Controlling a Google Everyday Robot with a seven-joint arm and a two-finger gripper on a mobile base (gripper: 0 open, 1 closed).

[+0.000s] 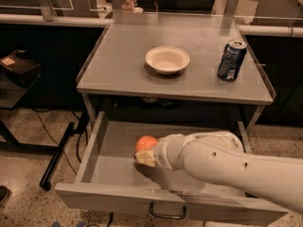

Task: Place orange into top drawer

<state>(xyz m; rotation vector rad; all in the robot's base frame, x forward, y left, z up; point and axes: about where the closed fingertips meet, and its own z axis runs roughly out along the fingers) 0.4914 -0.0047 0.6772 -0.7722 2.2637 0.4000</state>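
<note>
Gripping orange [147, 142] with tool [144, 153] inside top drawer [116, 148]; lower close to drawer floor, release gently, avoid roll.

gripper [145, 158] in top drawer [93, 148]: mostly hidden by arm [236, 170], we can't read it | orange [146, 142] btm half covered | arm cut off 4 o'clock
</note>
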